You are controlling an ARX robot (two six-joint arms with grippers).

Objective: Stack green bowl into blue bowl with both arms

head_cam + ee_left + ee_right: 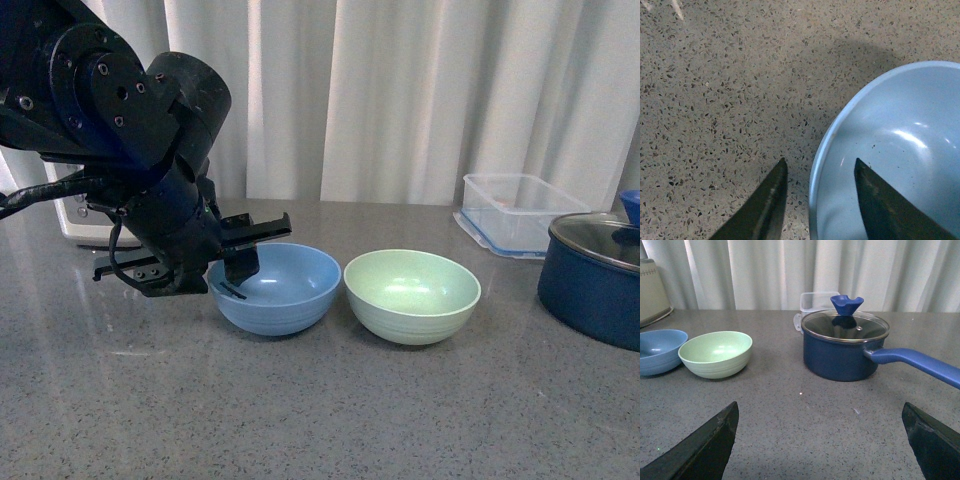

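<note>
Plenty of bare grey speckled surface (300, 420) lies on the robot's side of both bowls, nothing on it. The blue bowl (275, 288) and the green bowl (412, 295) stand upright, side by side mid-surface, green on the right. Their rims come so close that the front view cannot settle whether they touch. Both are empty.

To the right, well apart from the green bowl, stands a dark blue saucepan (840, 357) under a glass lid (845, 325). Its long handle (920, 362) reaches out over open surface. A clear plastic container (520, 210) sits behind it, near the white curtain (400, 90). At far left a white appliance (80, 215) is tucked behind the left arm (120, 110).

The left tool (820, 161) is down at the blue bowl's left edge with its jaws parted astride the rim. One finger (767, 200) sits outside over the surface and the other finger (885, 205) inside the bowl. A gap shows on either side of the rim, so nothing is gripped.

The right tool (820, 407) is spread wide and low over bare surface, grasping nothing. It faces the saucepan, with the bowls off to one side.
</note>
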